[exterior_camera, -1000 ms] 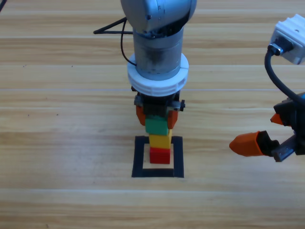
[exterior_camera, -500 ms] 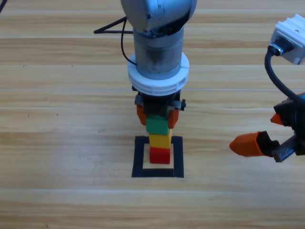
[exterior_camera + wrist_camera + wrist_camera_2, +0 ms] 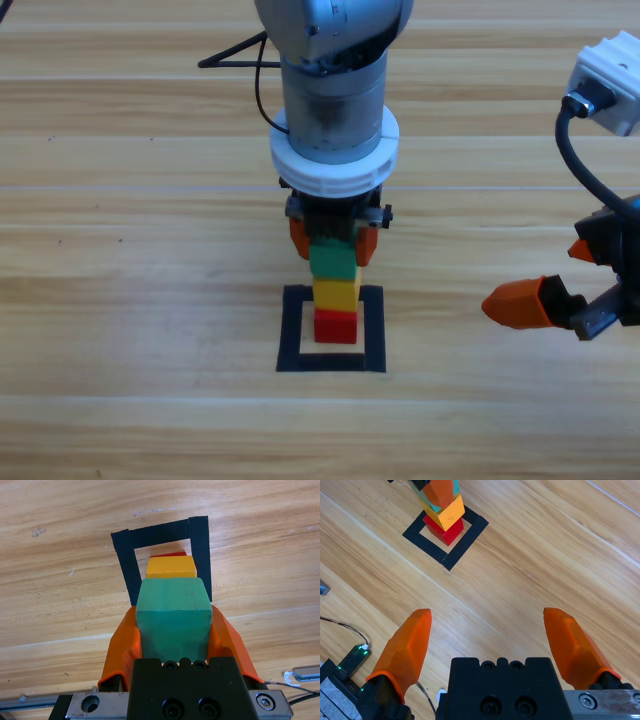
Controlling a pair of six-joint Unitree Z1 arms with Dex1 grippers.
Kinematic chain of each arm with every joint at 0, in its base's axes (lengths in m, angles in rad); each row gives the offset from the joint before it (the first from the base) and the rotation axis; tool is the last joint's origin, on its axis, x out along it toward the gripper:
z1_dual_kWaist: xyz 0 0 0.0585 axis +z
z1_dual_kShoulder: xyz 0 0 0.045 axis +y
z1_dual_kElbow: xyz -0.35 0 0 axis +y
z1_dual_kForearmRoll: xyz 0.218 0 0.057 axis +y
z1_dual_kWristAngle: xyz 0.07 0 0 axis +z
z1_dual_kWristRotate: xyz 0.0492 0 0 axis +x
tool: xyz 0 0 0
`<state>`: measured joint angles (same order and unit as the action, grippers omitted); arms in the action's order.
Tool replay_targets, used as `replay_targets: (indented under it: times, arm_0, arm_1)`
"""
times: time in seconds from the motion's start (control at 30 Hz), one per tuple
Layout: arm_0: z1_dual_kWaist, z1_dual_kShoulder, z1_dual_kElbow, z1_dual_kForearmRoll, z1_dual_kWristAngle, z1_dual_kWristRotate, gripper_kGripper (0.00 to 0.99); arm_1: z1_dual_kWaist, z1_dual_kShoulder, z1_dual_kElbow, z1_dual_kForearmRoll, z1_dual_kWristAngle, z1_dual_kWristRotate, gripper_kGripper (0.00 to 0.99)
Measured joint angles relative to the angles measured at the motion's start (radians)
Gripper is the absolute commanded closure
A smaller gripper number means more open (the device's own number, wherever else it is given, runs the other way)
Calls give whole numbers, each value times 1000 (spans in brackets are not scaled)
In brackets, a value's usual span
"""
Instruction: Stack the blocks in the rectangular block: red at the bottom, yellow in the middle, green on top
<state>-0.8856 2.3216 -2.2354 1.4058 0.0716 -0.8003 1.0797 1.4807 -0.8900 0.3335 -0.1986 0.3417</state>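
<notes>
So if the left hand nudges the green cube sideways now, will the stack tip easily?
Probably yes. The green cube tops a tower one cube wide, over yellow and red, so a side push may topple it. The cubes look rigid and flat-faced; they would likely slide, not roll. The left hand grips green.

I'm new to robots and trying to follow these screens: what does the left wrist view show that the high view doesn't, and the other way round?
Only the left wrist view shows, close up, the left gripper with its orange jaws shut on the green cube.

Only the high view shows the right gripper, waiting open near the right edge.

Both show the yellow cube on the red cube, inside the black tape square on the wooden table.
</notes>
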Motion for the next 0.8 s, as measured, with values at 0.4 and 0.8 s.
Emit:
replay_targets:
  times: [0.4, 0.8]
  arm_0:
    - [0, 19, -3, 0, 0, 0, 896]
    - [0, 19, -4, 0, -1, 0, 0]
  arm_1:
    - [0, 0, 0, 0, 0, 0, 7]
    - [0, 0, 0, 0, 0, 0, 7]
